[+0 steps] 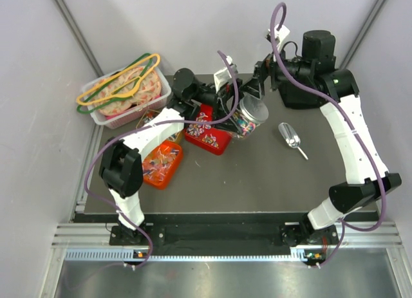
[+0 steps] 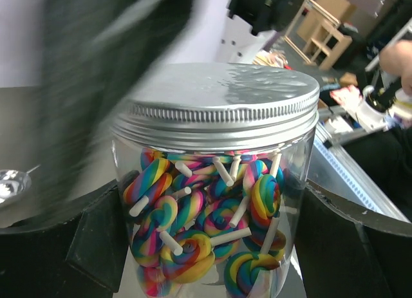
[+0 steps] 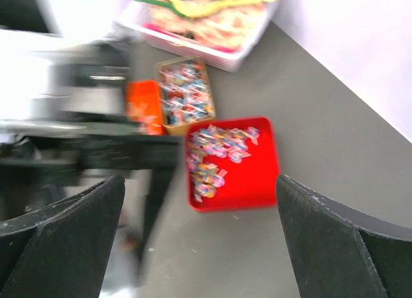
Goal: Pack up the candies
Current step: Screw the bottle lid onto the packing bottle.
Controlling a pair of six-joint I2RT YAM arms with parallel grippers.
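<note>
The candies (image 1: 206, 126) are tiny multicoloured lollipops heaped in a red tray (image 1: 222, 142); the right wrist view shows the candies (image 3: 215, 153) in that red tray (image 3: 254, 182). More sweets lie in a tan tray (image 3: 187, 92) and an orange tray (image 1: 161, 163). A clear jar (image 2: 212, 201) with a silver screw lid (image 2: 219, 95) holds rainbow lollipops. My left gripper (image 2: 212, 237) has a finger against each side of the jar. My right gripper (image 1: 261, 79) hangs open just behind the jar (image 1: 251, 112), nothing between its fingers (image 3: 335, 240).
A white basket (image 1: 125, 114) of pink-orange items with coloured hangers stands at the back left. A metal scoop (image 1: 291, 141) lies right of the jar. Grey walls close in the back corners. The right wrist view is blurred with motion.
</note>
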